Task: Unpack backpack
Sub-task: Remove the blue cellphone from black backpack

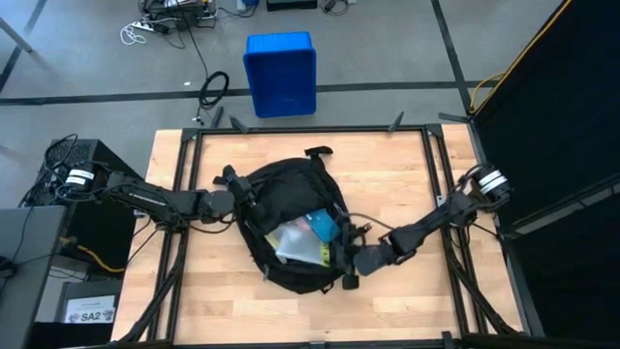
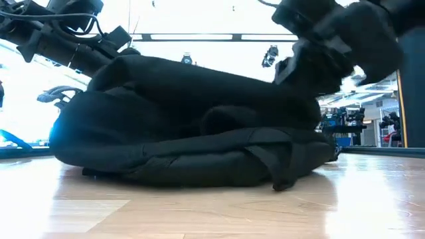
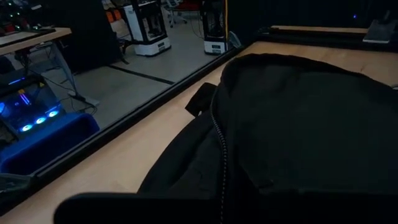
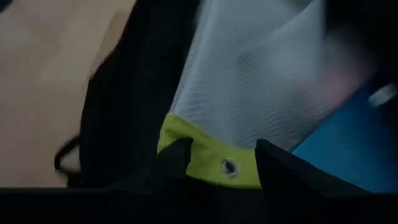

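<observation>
The black backpack (image 1: 291,194) lies flat in the middle of the table with its main opening spread wide. Inside it show a white mesh pouch (image 1: 291,242) with a yellow-green edge and a blue item (image 1: 320,225). My left gripper (image 1: 235,201) is shut at the backpack's left rim. My right gripper (image 1: 351,260) reaches into the opening from the near right. It is open, with the pouch's yellow-green edge (image 4: 211,158) between its fingertips (image 4: 180,155). Whether they touch that edge cannot be told. My left gripper is shut on the backpack's black fabric at the left rim of the opening (image 1: 242,199), coming in nearly level from the table's left. The fabric itself covers the fingers in the left wrist view, so the kind of hold stays hidden. The backpack rests on the table.
A blue plastic bin (image 1: 280,73) stands on the floor beyond the table's far edge. Bare wooden table (image 1: 407,165) lies to the right, far and near sides of the backpack. A backpack strap (image 2: 285,169) trails onto the table at the near side.
</observation>
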